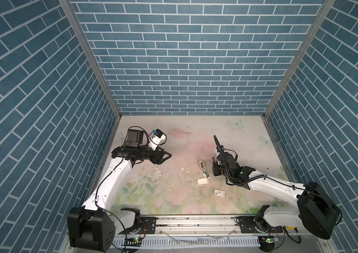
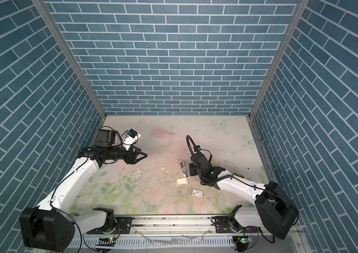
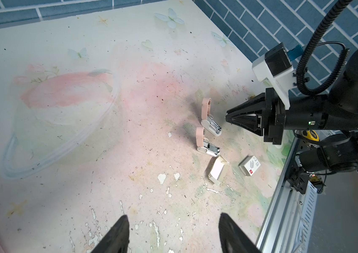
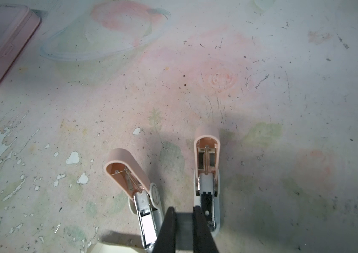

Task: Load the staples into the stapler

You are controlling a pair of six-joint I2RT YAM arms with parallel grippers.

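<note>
Staples tray (image 3: 217, 169) beside near stapler (image 3: 206, 146), handy | right pincer (image 4: 183, 213) narrow over far stapler (image 4: 206, 175) open channel, load cannot tell | left pincer (image 3: 173, 215) wide, parked left, clear

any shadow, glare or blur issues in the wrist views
Right wrist view: a shadow covers the stapler by the right gripper; the other stapler's metal channel glares white. Left wrist view: the left gripper is blurred at the frame edge.

Matt pink plastic stapler (image 4: 139, 175), shiny metal channel (image 4: 147, 221); scuffed, flaking table (image 4: 283, 87).

Robot lab cell, brick-print walls (image 1: 191, 54)
</note>
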